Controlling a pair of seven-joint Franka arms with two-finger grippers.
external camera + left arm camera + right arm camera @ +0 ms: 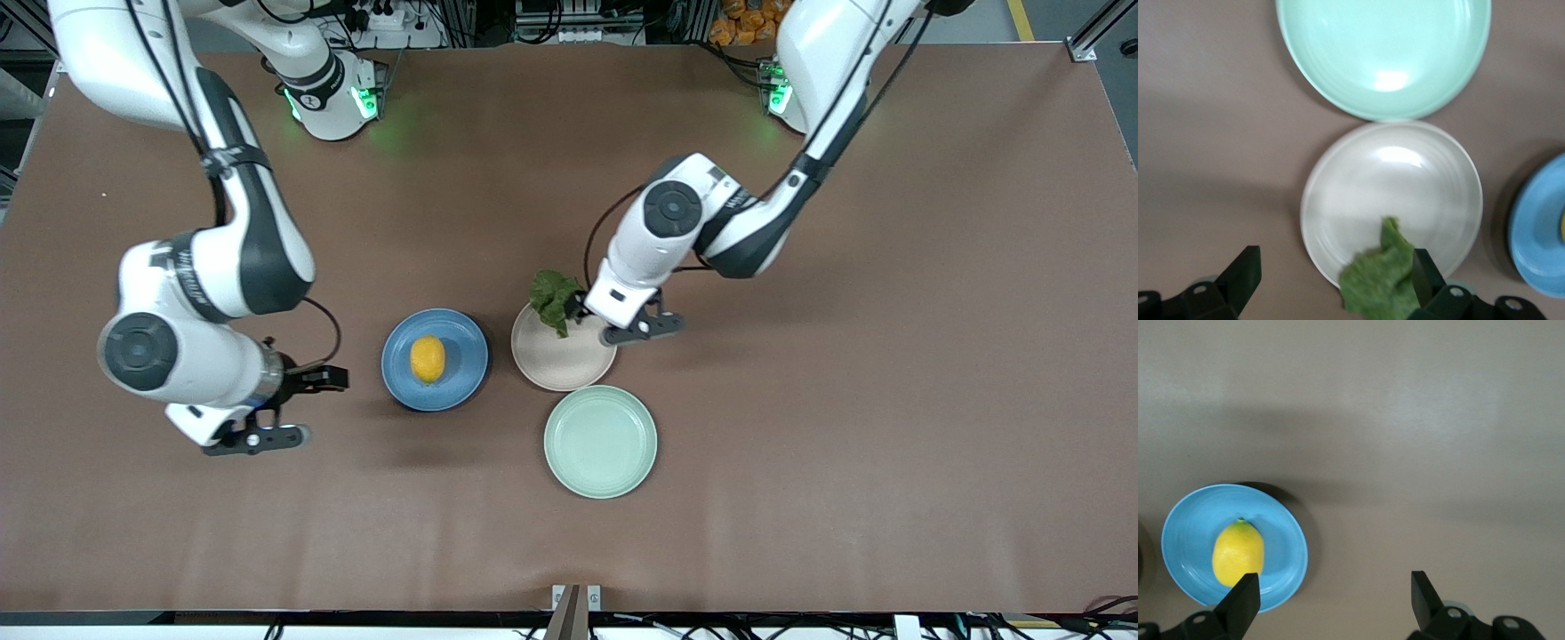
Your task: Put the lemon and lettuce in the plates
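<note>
With the lemon [428, 358] on the blue plate [462, 378], my right gripper [307, 380] draws away from it, fingers apart; left gripper [582, 307] spread wide over the beige plate [564, 369] — lettuce [554, 300] overhangs the rim; I'd nudge it inward.

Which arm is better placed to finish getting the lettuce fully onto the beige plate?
Left. Its open claw is right at the lettuce, which overhangs the beige plate's rim. The right claw, open too, draws away from the blue plate, where the lemon already sits.

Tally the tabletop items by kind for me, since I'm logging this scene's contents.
Plates: 3 (blue plate, beige plate, mint-green plate)
Lemons: 1 (lemon, on the blue plate)
Lettuce pieces: 1 (lettuce, over the beige plate's rim)
Total: 5
</note>
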